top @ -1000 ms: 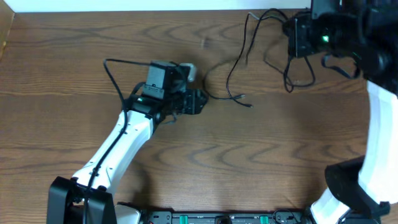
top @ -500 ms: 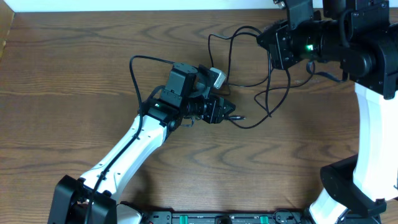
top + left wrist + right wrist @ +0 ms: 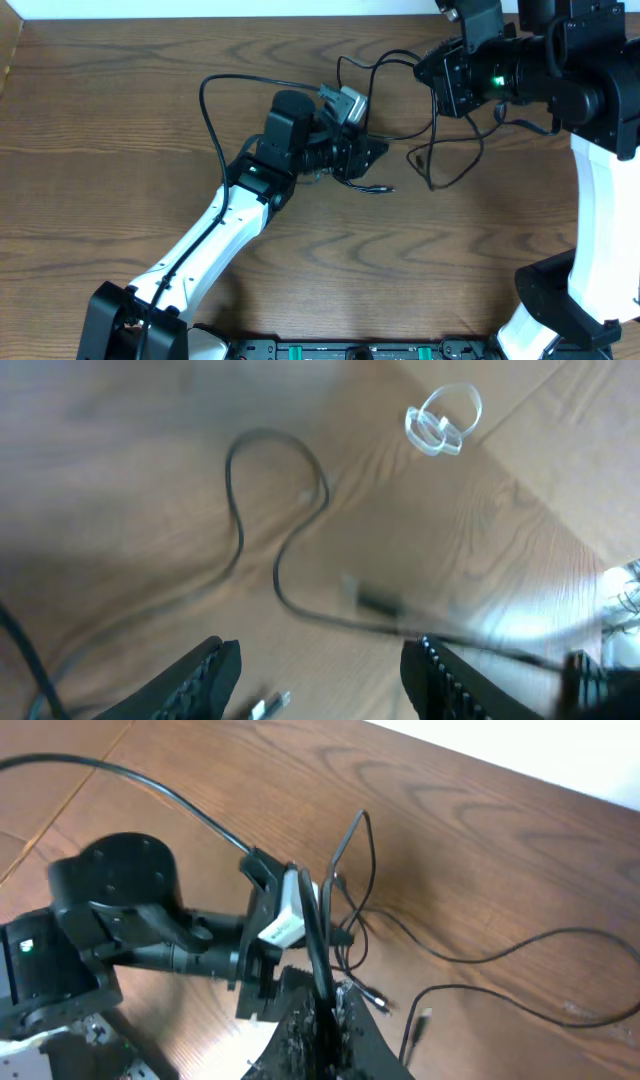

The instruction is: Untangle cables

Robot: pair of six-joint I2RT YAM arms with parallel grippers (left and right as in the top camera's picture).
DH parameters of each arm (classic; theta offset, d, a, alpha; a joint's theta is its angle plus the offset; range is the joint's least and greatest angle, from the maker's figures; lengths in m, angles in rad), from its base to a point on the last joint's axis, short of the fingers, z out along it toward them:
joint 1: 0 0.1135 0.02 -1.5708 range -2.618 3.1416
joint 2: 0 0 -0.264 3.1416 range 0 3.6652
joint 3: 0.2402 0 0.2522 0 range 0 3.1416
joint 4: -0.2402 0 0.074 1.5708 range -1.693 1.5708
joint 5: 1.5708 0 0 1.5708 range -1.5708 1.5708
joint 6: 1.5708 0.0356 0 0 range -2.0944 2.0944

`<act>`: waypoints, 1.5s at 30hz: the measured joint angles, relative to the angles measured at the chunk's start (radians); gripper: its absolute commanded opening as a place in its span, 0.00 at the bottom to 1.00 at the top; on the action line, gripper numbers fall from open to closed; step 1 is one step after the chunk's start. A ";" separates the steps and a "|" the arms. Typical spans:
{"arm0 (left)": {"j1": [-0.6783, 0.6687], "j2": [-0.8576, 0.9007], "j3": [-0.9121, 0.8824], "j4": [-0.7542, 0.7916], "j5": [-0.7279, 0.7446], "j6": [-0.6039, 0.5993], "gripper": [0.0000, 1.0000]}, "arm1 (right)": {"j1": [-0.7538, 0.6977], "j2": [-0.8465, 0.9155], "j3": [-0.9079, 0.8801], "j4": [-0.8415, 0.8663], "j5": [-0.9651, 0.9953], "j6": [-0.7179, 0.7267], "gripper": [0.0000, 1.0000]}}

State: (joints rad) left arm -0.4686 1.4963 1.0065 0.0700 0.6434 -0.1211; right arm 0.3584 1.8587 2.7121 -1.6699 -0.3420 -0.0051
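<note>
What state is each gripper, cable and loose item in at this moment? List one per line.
left gripper: open, nothing between its fingers.
right gripper: shut, pinching a black strand of the cables.
cables: loosely looped, not yet separated.
clear plastic loop: lying on the table, apart from the cables.

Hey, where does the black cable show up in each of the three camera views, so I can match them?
Overhead: black cable loops across the upper middle, right of centre.
Left wrist: it snakes through mid-frame, above the open left gripper.
Right wrist: a strand rises from the shut right gripper, bottom centre.
Shared landmark: the left gripper, close to the cable everywhere.
</note>
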 measured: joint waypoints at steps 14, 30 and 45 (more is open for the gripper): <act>0.000 0.000 0.000 -0.036 -0.130 0.014 0.08 | -0.001 0.000 0.000 -0.022 0.110 0.002 0.20; 0.238 -0.406 0.000 -0.287 -0.117 0.014 0.08 | -0.087 0.077 -0.106 -0.001 0.391 0.101 0.99; 0.541 -0.784 0.000 -0.362 -0.118 0.014 0.08 | -0.087 0.161 -0.122 -0.006 0.248 0.027 0.99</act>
State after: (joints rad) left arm 0.0727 0.7124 1.0061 -0.2916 0.5255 -0.1066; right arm 0.2714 2.0197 2.5896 -1.6756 -0.0940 0.0216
